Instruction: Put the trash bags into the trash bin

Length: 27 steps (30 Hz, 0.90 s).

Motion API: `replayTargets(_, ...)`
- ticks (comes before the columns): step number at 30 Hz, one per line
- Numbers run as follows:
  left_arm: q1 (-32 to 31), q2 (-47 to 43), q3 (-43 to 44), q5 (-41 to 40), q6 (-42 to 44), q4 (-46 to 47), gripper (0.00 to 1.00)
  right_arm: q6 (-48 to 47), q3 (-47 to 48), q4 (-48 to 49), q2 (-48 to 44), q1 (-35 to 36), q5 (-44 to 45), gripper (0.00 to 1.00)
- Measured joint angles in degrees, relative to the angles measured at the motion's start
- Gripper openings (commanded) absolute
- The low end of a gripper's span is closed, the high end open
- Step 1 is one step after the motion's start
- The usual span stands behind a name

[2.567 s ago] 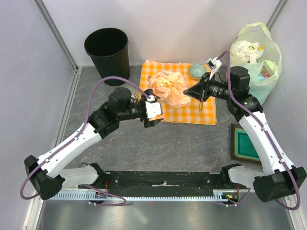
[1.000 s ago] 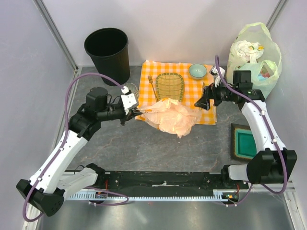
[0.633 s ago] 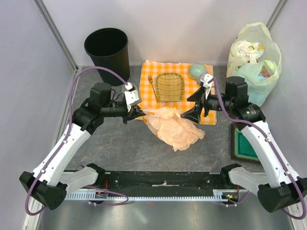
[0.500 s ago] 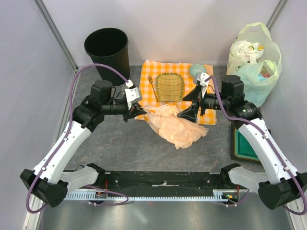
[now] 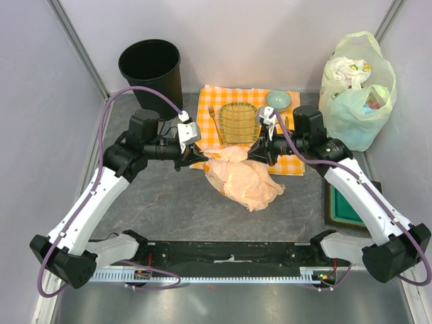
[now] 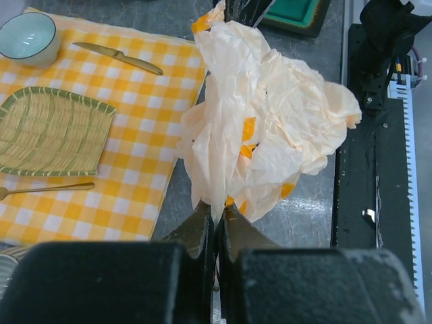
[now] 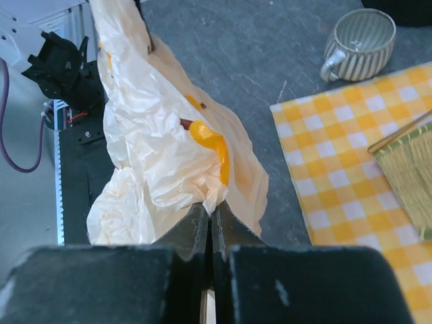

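The pale peach-orange trash bag hangs crumpled over the grey table, in front of the checkered cloth. My left gripper is shut on its left edge, and in the left wrist view the plastic is pinched between the fingers at the gripper. My right gripper is shut on the bag's upper right edge; in the right wrist view a fold of the bag sits in the gripper. The black trash bin stands upright at the back left, apart from both grippers.
A yellow checkered cloth carries a woven tray, a fork, a knife and a small bowl. A grey mug stands left of the cloth. A pale green full bag stands back right, a green tray right.
My right gripper has moved left to the bag and closed on its upper right edge. The left gripper has closed on the bag and shifted slightly right and towards the back.
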Motion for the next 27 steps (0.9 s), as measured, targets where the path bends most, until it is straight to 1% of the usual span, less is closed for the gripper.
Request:
replayTargets(3,1.1,0.2,0.0,-0.5,0.3,-0.1,0.02,0.8,0.6,-1.7,0.6,-1.5,1.7,0.00)
replayTargets(6,7.0,2.5,0.2,-0.4,-0.1,1.1,0.02,3.7,0.7,-1.6,-0.6,-6.2,1.3,0.00)
replayTargets(7,9.6,4.4,0.9,0.5,-0.7,1.9,0.14,5.6,0.7,-1.0,-0.8,-8.3,0.2,0.00)
replayTargets(8,11.2,6.2,1.7,1.4,-1.6,2.6,0.30,7.8,0.7,0.1,-0.8,-10.1,-0.6,0.00)
replayTargets(10,13.6,11.0,4.7,2.9,-4.0,3.5,0.55,12.8,0.7,2.3,-0.5,-12.0,-1.2,0.00)
replayTargets(11,15.0,12.8,6.1,2.5,-5.9,3.8,0.58,16.1,0.1,4.3,-0.5,-13.2,-0.9,0.00)
replayTargets(12,16.2,14.1,7.2,1.9,-7.9,4.2,0.63,18.8,-0.6,6.7,-0.7,-14.0,-0.8,0.00)
replayTargets(13,17.1,14.9,8.0,1.2,-9.4,4.5,0.85,22.5,-1.4,9.2,-0.7,-14.8,-0.5,0.00)
replayTargets(16,18.6,14.5,8.4,0.5,-13.8,5.3,0.92,33.0,-3.6,16.0,-0.5,-15.4,0.5,0.00)
replayTargets(17,18.6,13.4,7.6,0.5,-15.5,6.3,0.93,35.7,-4.2,18.1,-0.5,-15.3,0.7,0.00)
replayTargets(19,18.1,9.5,4.0,0.9,-18.2,7.8,0.94,41.2,-6.1,23.4,-0.6,-15.2,1.5,0.00)
replayTargets(21,17.2,3.3,-2.6,0.8,-21.4,10.0,0.94,46.8,-7.8,28.4,-0.5,-15.2,2.3,0.00)
replayTargets(24,11.7,-2.3,-9.7,0.0,-24.9,12.5,0.95,52.6,-8.7,33.5,-0.2,-15.3,2.8,0.00)
replayTargets(27,7.5,-1.0,-12.4,-0.8,-28.2,16.0,0.96,56.0,-8.7,37.1,-0.1,-15.2,2.4,0.00)
